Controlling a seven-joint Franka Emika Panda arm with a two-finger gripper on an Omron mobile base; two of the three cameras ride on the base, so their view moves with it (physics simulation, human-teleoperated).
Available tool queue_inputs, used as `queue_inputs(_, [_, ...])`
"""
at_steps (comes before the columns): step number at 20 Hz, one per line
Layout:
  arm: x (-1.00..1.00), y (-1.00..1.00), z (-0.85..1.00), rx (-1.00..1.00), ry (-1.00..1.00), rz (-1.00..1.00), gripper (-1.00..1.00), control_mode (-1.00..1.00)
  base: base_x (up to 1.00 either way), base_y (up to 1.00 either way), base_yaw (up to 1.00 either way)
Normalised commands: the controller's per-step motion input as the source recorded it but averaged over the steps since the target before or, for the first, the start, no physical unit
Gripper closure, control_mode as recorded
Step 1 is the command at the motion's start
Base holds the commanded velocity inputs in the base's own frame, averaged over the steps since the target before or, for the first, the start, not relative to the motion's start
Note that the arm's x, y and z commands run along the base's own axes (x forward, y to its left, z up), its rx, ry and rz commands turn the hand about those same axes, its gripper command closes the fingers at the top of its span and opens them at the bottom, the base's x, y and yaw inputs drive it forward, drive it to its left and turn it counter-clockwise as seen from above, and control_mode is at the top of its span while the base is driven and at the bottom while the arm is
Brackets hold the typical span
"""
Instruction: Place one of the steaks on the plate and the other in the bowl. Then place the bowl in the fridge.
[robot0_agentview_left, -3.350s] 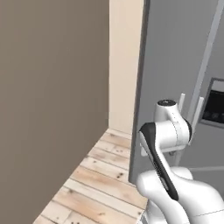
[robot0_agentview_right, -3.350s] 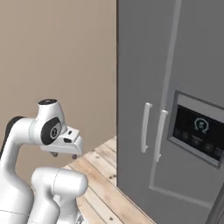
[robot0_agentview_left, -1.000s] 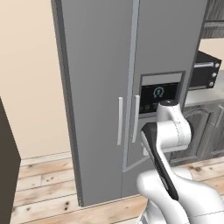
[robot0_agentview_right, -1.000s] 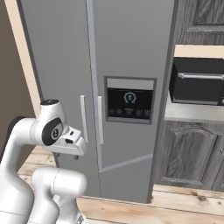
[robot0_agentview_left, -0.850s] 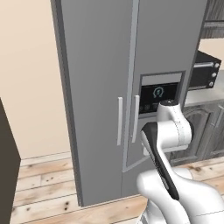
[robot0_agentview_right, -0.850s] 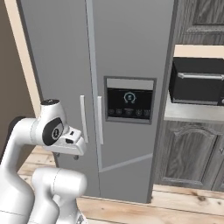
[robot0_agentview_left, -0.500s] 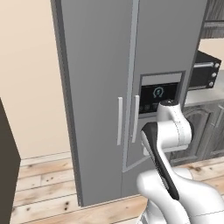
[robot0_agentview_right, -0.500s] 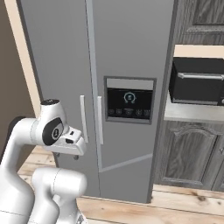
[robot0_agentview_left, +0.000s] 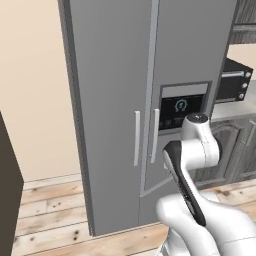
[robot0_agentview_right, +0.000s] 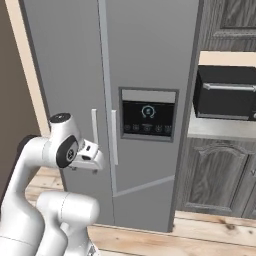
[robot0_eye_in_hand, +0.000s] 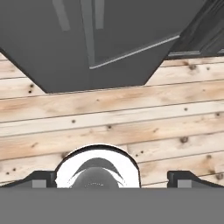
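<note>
The tall grey fridge (robot0_agentview_left: 110, 75) stands straight ahead with both doors closed, also seen in the right base view (robot0_agentview_right: 145, 50). Its slim light handles (robot0_agentview_left: 136, 138) meet at the middle seam, and a dark dispenser panel (robot0_agentview_right: 148, 112) sits on the right door. My arm is folded low in front of it, the hand (robot0_agentview_right: 90, 156) level with the handles. In the hand view my gripper (robot0_eye_in_hand: 111, 179) points down at the wooden floor before the fridge's base (robot0_eye_in_hand: 52, 52), its fingertips (robot0_eye_in_hand: 41, 177) wide apart, open and holding nothing. The steaks, plate and bowl are out of view.
A black microwave (robot0_agentview_right: 225, 92) sits on a grey counter (robot0_agentview_right: 220, 131) right of the fridge, above dark wood cabinets (robot0_agentview_right: 215, 175). A beige wall (robot0_agentview_left: 35, 100) and a dark cabinet side (robot0_agentview_left: 7, 200) lie to the left. Plank floor (robot0_agentview_left: 50, 210) runs in front.
Since 3.4 s ago the base has swung round, so the views went from the fridge's side and the wall to its front. Over the last second only the arm has moved, slightly.
</note>
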Motion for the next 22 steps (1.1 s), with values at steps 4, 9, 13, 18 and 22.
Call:
queue_inputs(4, [0.94, -0.17, -0.05, 0.0, -0.17, 0.03, -1.0, -1.0, 0.0, 0.0, 0.0])
queue_inputs(9, [1.0, -0.23, 0.07, 0.05, 0.19, 0.02, -1.0, -1.0, 0.0, 0.0, 0.0])
queue_inputs(13, [0.97, -0.14, 0.0, 0.04, 0.03, 0.08, -1.0, -1.0, 0.0, 0.0, 0.0])
queue_inputs(18, [0.83, 0.0, 0.0, 0.0, -0.04, 0.09, -1.0, -1.0, 0.0, 0.0, 0.0])
queue_inputs(22, [0.88, 0.02, -0.08, 0.0, -0.03, 0.03, -1.0, -1.0, 0.0, 0.0, 0.0])
